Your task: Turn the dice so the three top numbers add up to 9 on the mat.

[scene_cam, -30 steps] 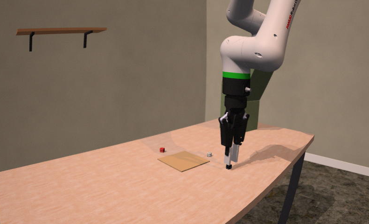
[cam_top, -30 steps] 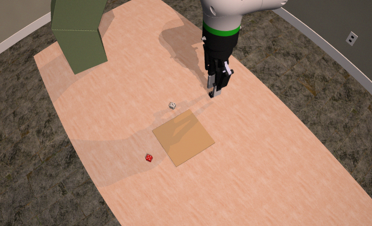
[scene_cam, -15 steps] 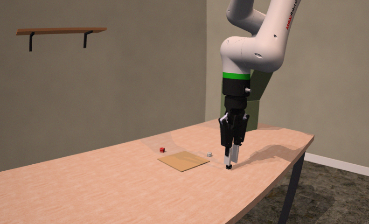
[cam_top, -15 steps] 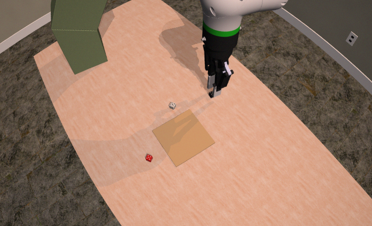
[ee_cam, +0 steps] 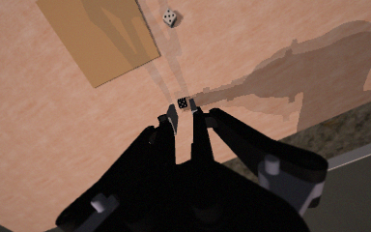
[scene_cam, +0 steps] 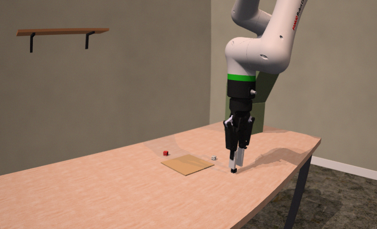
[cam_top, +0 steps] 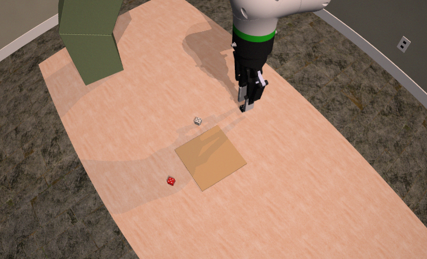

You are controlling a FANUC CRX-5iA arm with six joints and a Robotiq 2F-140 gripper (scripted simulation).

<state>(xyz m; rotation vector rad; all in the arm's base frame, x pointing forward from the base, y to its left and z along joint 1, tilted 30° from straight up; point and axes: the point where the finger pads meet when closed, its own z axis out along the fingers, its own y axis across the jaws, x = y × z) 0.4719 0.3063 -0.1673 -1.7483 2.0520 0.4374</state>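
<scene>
Mat (cam_top: 209,160) (scene_cam: 187,165) (ee_cam: 102,45), one, on table (cam_top: 289,198) (scene_cam: 99,192) (ee_cam: 28,145). Seen from top: first die (cam_top: 171,180) (scene_cam: 165,153) left of mat; second die (cam_top: 197,121) (scene_cam: 213,158) (ee_cam: 169,17) behind; third die (cam_top: 242,108) (scene_cam: 233,171) (ee_cam: 182,102) behind, farther right.

Arm lowered | tool (cam_top: 245,102) (scene_cam: 237,164) (ee_cam: 183,108) pointing down | fingers parted (slightly)

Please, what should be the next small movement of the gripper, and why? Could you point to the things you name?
Probably close the fingers gently: the black die (cam_top: 242,108) (scene_cam: 233,171) (ee_cam: 182,102) sits between the open gripper's fingertips (cam_top: 243,102) (scene_cam: 237,165), on the table, off the mat (cam_top: 210,158) (scene_cam: 187,164) (ee_cam: 99,43).
</scene>
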